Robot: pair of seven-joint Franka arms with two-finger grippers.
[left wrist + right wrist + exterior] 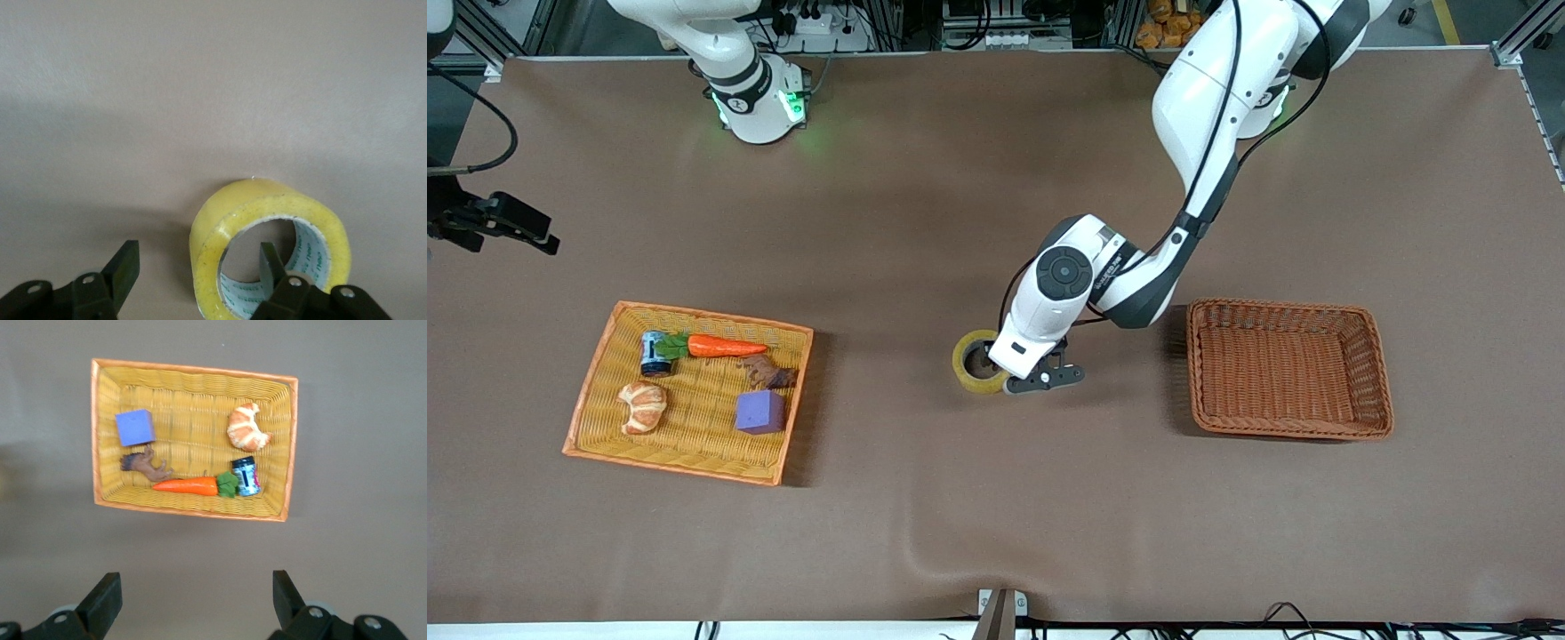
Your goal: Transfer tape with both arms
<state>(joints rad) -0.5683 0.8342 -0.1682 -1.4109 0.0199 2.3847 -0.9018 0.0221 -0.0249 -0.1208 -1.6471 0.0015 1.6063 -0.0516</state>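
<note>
Front view: The tape (976, 360) rests on the brown table (960, 516), roughly midway between the yellow basket (596, 391) toward the right arm's end and the brown basket (1369, 373) toward the left arm's end. The left arm reaches down from its base, and the left gripper (1021, 375) sits low at the tape, on the edge of the roll facing the brown basket. The brown basket shows nothing inside. The yellow basket, well apart from the tape, holds a carrot (720, 346), a small can (655, 353), a croissant toy (643, 407), a purple cube (760, 412) and a small brown figure (769, 373). The right gripper (516, 227) hangs in the air at the edge of the picture, well apart from the tape; that arm is moving.

Left wrist view: The tape (260, 220) lies flat on the table. One finger (270, 263) of the left gripper (200, 267) is inside the open centre of the roll; the other finger is outside it, with a gap to the roll's outer face. The jaws are partly open and straddle the wall of the roll; no firm grip shows.

Right wrist view: The right gripper (193, 597) has its fingers spread wide with nothing between them. It is over bare table just beside the yellow basket (193, 368). The tape does not appear here.
</note>
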